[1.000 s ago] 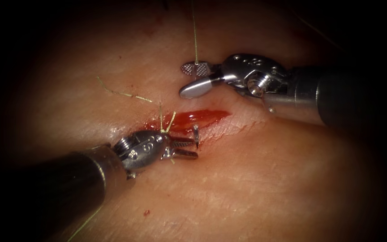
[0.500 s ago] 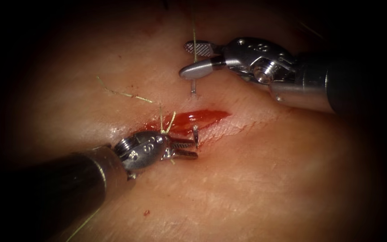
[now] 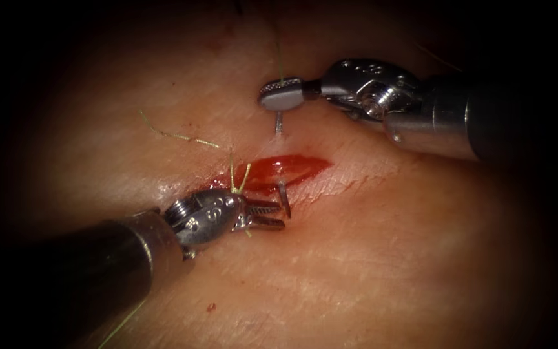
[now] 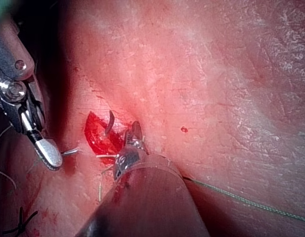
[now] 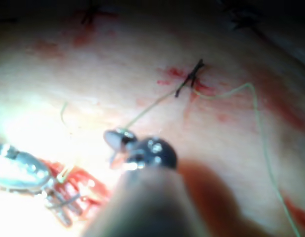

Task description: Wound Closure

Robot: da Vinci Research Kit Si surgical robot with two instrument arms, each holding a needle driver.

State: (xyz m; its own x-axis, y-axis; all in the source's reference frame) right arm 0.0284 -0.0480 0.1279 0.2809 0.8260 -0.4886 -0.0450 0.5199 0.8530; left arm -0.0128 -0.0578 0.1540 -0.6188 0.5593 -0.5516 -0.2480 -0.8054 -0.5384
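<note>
Right tool [image 3: 280, 95] jaws closed on needle [image 3: 279, 121] emerging from tissue [image 3: 356, 258]; left tool [image 3: 267, 214] jaws narrowly parted, empty, beside cut [image 3: 289, 169].

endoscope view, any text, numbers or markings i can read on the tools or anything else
Left tool: raised marks on its metal wrist, perhaps digits, too small and blurred to read.
Right tool: small stamped marks on top of its metal wrist, too small to read.
Tissue, needle and thread: no text.
</note>
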